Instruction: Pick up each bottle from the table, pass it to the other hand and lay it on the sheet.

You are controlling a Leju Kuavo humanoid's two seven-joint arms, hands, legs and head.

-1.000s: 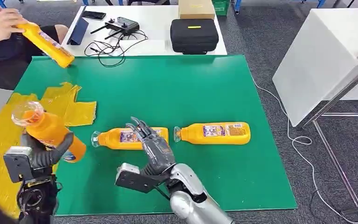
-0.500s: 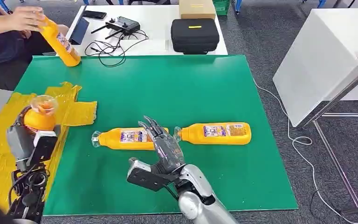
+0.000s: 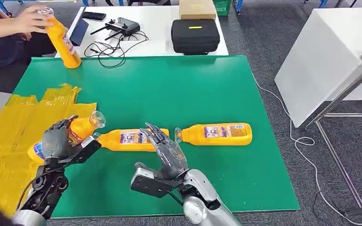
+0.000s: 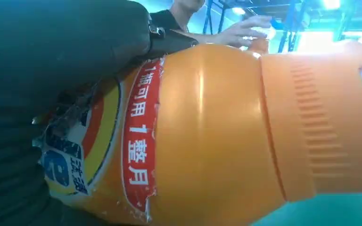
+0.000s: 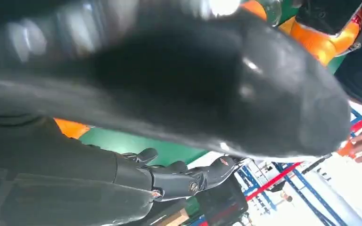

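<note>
Left robot hand [image 3: 56, 141] grips an orange plastic bottle [image 3: 78, 129] tilted low over the crinkled yellow sheet [image 3: 9, 136], apparently to lay it down, while the right robot hand [image 3: 167, 148], fingers spread and empty, hovers above another orange bottle [image 3: 127, 139] lying on the green tabletop [image 3: 179, 89]

L hand [image 3: 56, 141]: gripping | R hand [image 3: 168, 149]: fingers spread, empty

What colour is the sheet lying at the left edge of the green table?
Yellow. The sheet shows best in the head view, crinkled, over the table's left side.
</note>
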